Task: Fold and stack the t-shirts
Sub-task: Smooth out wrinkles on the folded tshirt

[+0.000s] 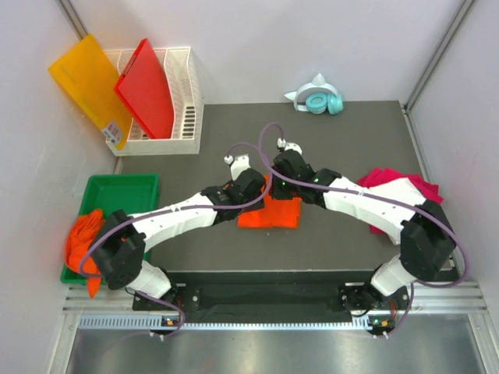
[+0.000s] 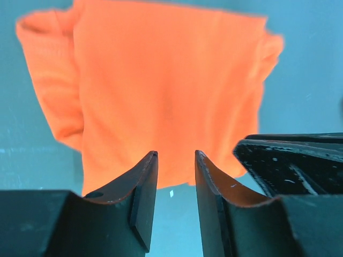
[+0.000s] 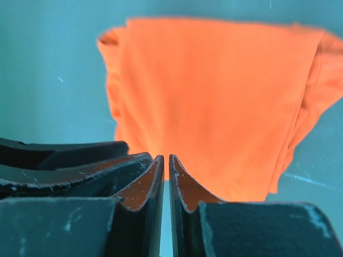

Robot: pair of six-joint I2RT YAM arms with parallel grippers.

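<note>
A folded bright orange t-shirt (image 1: 272,213) lies flat in the middle of the dark table (image 1: 343,132). Both wrists hang close together over its far edge. In the left wrist view the orange t-shirt (image 2: 166,96) fills the frame just beyond my left gripper (image 2: 176,155), which is open a finger's width with orange cloth and table showing between its fingers. My right gripper (image 3: 165,158) is shut with nothing in it, over the far edge of the same t-shirt (image 3: 225,101). A magenta-pink t-shirt (image 1: 390,181) lies at the right, partly under the right arm. Crumpled orange t-shirts (image 1: 82,241) spill over the green tray (image 1: 125,187).
A white basket (image 1: 185,93) at the back left holds a red board (image 1: 146,87) and a yellow-orange board (image 1: 87,84). Teal headphones (image 1: 321,102) lie at the table's far edge. The right gripper's dark fingers (image 2: 300,160) show beside my left one.
</note>
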